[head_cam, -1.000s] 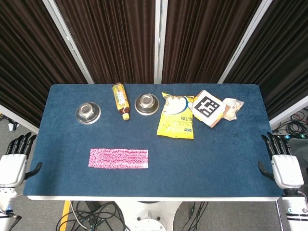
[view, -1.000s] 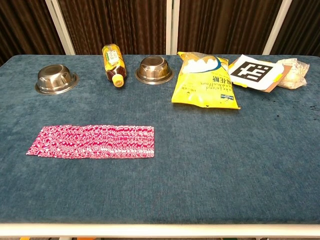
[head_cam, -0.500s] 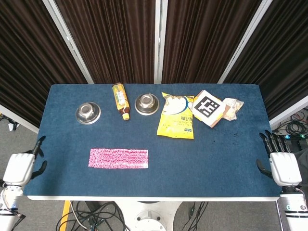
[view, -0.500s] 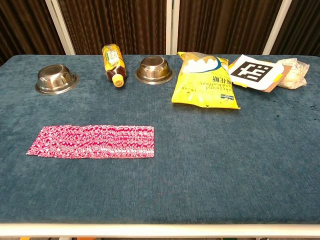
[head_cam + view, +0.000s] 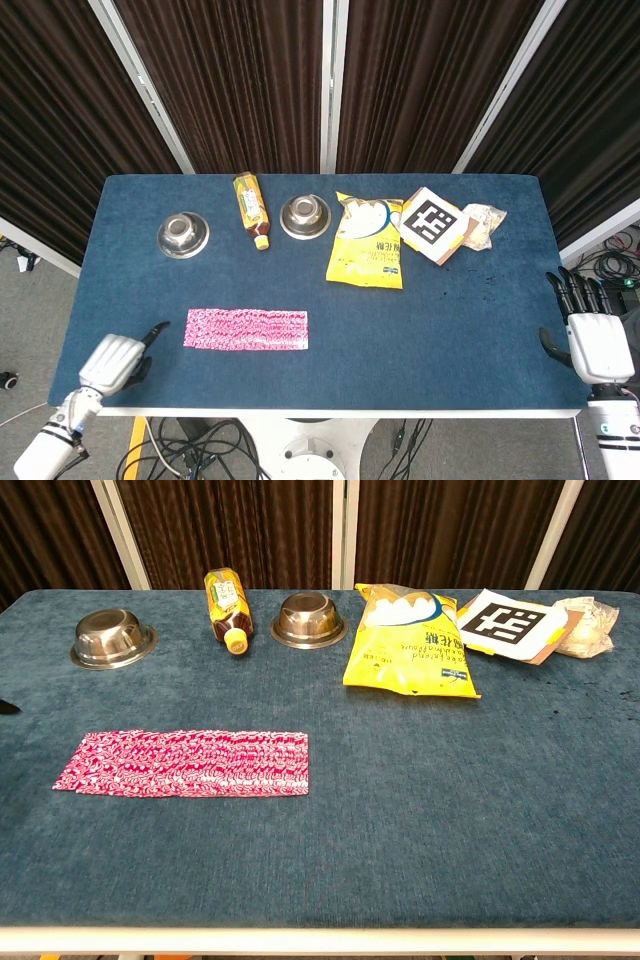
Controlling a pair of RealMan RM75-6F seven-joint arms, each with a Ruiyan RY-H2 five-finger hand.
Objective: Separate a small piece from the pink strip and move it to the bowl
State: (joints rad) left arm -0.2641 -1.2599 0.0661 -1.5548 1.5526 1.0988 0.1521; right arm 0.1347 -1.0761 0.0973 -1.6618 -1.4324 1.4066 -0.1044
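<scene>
From my head view, two shiny bowls sit on the far side of the blue table point(image 5: 430, 330). The left bowl point(image 5: 183, 234) and the middle bowl point(image 5: 305, 215) are both upside down. A small bottle point(image 5: 251, 208) lies on its side between them. To the right are a yellow bag point(image 5: 368, 241), a card with a black and white square point(image 5: 434, 224) and a clear wrapper point(image 5: 484, 224); I cannot tell what is in the wrapper. The pink strip point(image 5: 246, 329) lies flat on the near left part of the table, whole, well apart from both bowls.

My left hand point(image 5: 113, 360) has moved in over the near left corner since half a second ago, when it hung just off the left edge. Now it is near the strip's left end, not touching it. Its fingers are mostly curled in, with one dark tip poking toward the strip, and it holds nothing. My right hand point(image 5: 596, 342) stays by the right edge, fingers straight and apart, holding nothing.

From my chest view, both bowls point(image 5: 113, 637) point(image 5: 309, 618) are still upside down. The strip point(image 5: 186, 762) has not moved. A tiny dark tip now shows at the left edge, which was not there before; I cannot tell more about it.
</scene>
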